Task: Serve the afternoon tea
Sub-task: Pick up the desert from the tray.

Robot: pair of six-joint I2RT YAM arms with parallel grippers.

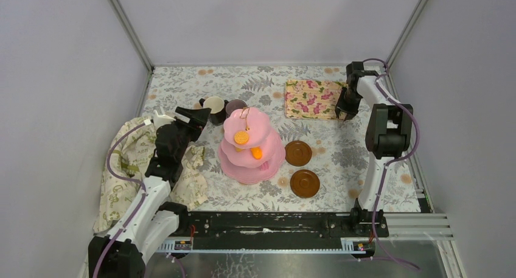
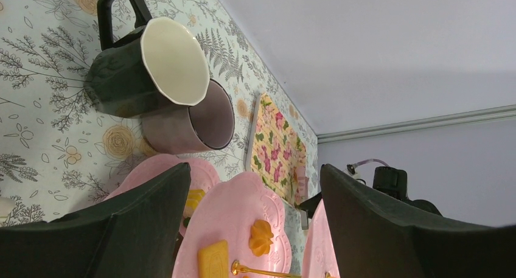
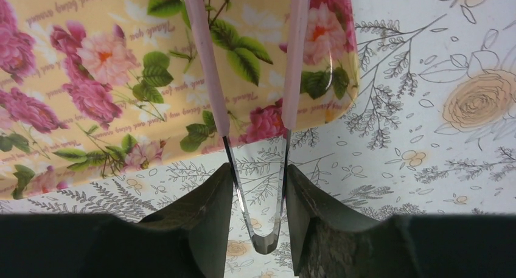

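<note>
The pink three-tier cake stand (image 1: 251, 145) with a gold loop handle stands mid-table, with orange sweets (image 1: 241, 137) on its tiers. Two dark mugs (image 1: 214, 106) stand side by side behind it. Two brown saucers (image 1: 298, 152) lie to its right. My left gripper (image 1: 198, 115) is open and empty, just left of the stand and near the mugs. In the left wrist view the mugs (image 2: 146, 71) and the stand (image 2: 243, 217) show beyond the gripper (image 2: 254, 171). My right gripper (image 1: 342, 115) is part open around pink-handled metal tongs (image 3: 207, 71) at the floral tray's right edge.
The rectangular floral tray (image 1: 313, 98) lies at the back right and also shows in the right wrist view (image 3: 91, 77). A beige leaf-print cloth (image 1: 131, 168) lies crumpled at the left under my left arm. Grey walls enclose the table on three sides.
</note>
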